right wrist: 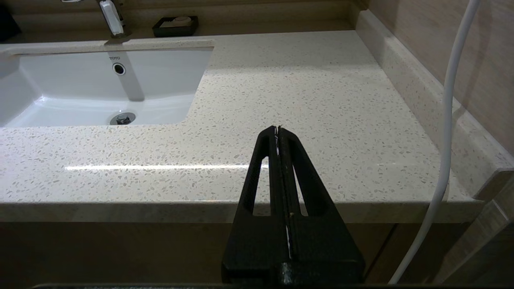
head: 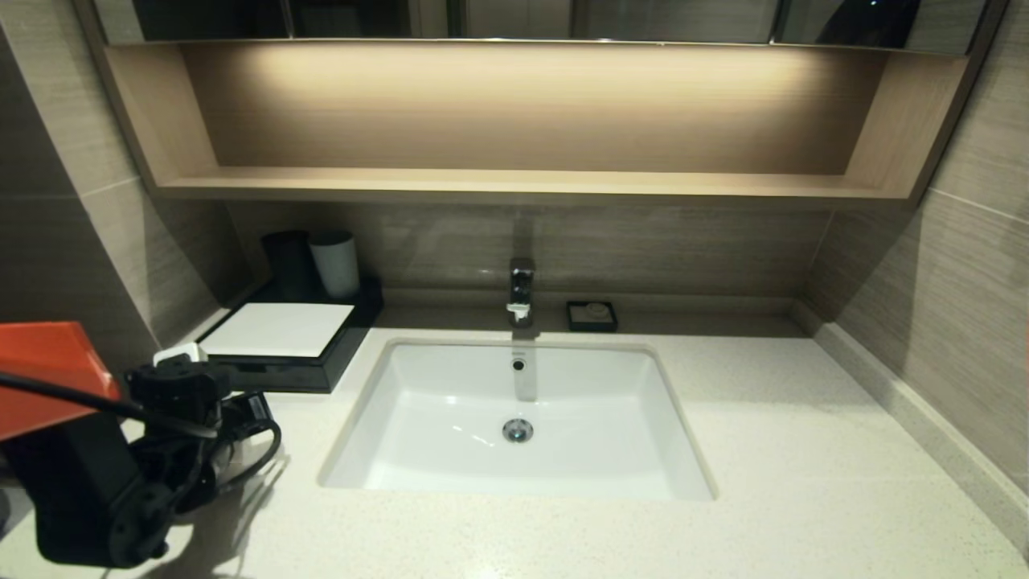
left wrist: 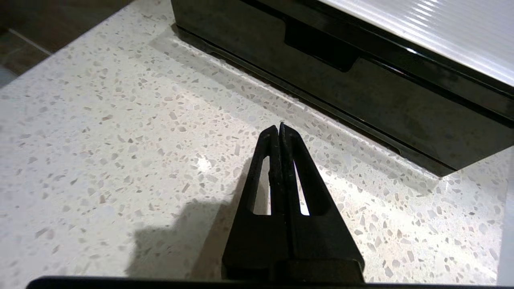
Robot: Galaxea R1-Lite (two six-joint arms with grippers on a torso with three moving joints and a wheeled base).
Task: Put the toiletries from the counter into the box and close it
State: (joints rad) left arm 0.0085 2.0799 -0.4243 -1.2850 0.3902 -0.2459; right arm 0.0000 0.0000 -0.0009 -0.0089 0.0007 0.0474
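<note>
The box (head: 277, 375) stands at the back left of the counter (head: 804, 450), low and black with a white panel (head: 277, 330) on top. In the left wrist view its drawer front (left wrist: 381, 100) sits flush, with a notch handle (left wrist: 321, 50). My left gripper (left wrist: 279, 126) hovers low over the counter just in front of that drawer, shut and holding nothing. My right gripper (right wrist: 278, 127) is shut and empty, held before the counter's front edge on the right. A bar of soap is in view.
A white sunken sink (head: 450, 402) with a faucet (head: 521, 293) fills the middle. A small black soap dish (head: 592, 315) sits behind it. A black cup (head: 288, 261) and a white cup (head: 335, 264) stand behind the box. A white cable (right wrist: 449, 120) hangs on the right.
</note>
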